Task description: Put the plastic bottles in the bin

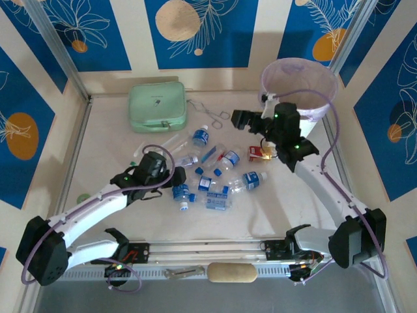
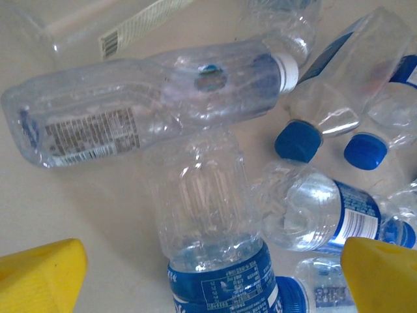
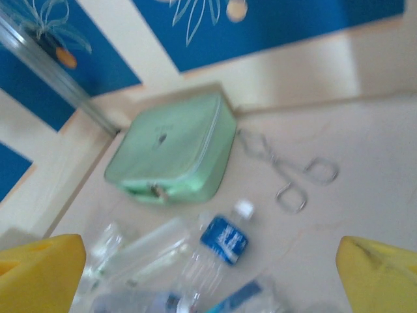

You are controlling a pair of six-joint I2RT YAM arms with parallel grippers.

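Your left hand has its yellow fingers spread wide, clamped on nothing, low over the plastic bottles heaped mid-tabletop. Between those fingers lies a crumpled clear bottle with a blue label. A longer white-capped bottle lies crosswise at its 12 o'clock end. Two blue caps sit at 2 o'clock from it, with more labelled bottles crowding the 3 o'clock side. From the top camera, this hand meets the heap from its 9 o'clock edge.

Your right hand also has its fingers apart and empty, raised above the tabletop at about 1 o'clock from the heap. Its wrist camera looks down on one bottle with a white cap. The metal scissor-tongs lie at that bottle's 1 o'clock and the mint-green zip case at its 11 o'clock.

The bin stands in the far right corner, at 2 o'clock from the right hand and just beside that arm. A small red-and-white carton lies near the heap's 2 o'clock edge.
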